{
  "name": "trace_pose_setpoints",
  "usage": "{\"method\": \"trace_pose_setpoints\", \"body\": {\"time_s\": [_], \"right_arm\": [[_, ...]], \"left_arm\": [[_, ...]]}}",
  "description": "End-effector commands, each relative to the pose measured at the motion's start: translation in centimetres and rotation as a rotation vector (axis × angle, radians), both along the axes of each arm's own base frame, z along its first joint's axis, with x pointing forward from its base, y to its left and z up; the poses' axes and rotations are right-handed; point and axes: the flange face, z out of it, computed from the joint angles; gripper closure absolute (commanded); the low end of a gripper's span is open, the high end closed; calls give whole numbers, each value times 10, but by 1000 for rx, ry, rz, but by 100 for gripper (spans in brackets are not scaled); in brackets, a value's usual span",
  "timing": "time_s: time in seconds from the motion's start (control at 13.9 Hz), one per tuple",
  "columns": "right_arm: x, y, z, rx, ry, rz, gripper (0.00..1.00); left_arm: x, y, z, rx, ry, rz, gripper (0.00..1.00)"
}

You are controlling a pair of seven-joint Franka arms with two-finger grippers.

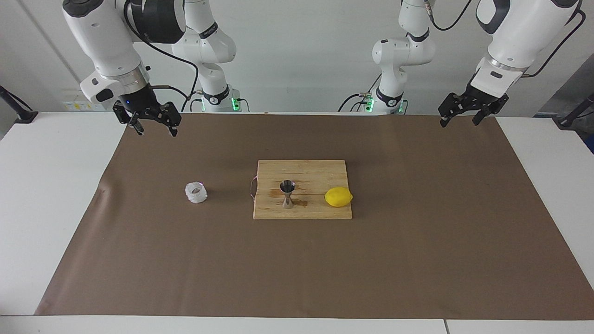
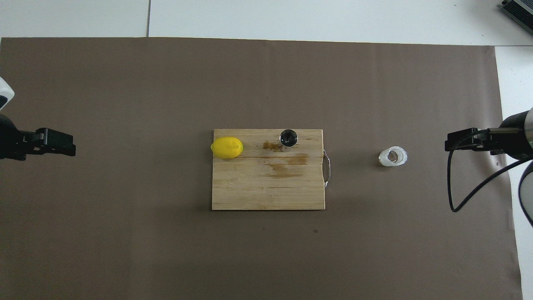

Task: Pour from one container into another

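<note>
1. Centrally, the glass cup [image 1: 196,192] [image 2: 392,156] stood upright on the brown mat [image 1: 417,260] [image 2: 125,229], toward the right arm's end of the worktop [image 1: 41,195] [image 2: 333,16], with nothing touching it.
2. The steel jigger [image 1: 287,194] [image 2: 288,139] stood upright on the wooden cutting board [image 1: 320,172] [image 2: 258,187], well apart from the cup — the board's metal handle [image 1: 252,189] [image 2: 327,168] faced the cup's end. Dark stains marked the wood just beside the jigger.
3. A lemon [image 1: 338,196] [image 2: 227,147] lay on the same board, near the jigger, at the board's edge toward the left arm's end.
4. The right hand [image 1: 155,128] [image 2: 452,141] hung in the air over the mat's edge at the right arm's end, clear of the cup and holding nothing; its two fingers pointed down and stood spread apart.
5. The left hand [image 1: 461,120] [image 2: 62,144] waited over the mat's edge at the left arm's end, well apart from the board — its fingers were likewise spread, with nothing between them.
6. The board sat at about the middle of the mat, and the white worktop showed around the mat's borders.
</note>
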Motion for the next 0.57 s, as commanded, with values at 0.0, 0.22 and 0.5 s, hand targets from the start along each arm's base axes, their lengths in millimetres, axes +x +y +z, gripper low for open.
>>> {"method": "trace_pose_setpoints", "body": {"time_s": [0.0, 0.22, 0.5], "right_arm": [[0, 3, 0, -34, 10, -27, 0], [-1, 3, -2, -46, 13, -24, 0], [-1, 3, -4, -46, 16, -23, 0]], "left_arm": [[-6, 3, 2, 16, 6, 2, 0], [-6, 3, 3, 16, 3, 2, 0], [-6, 3, 2, 16, 6, 2, 0]]}}
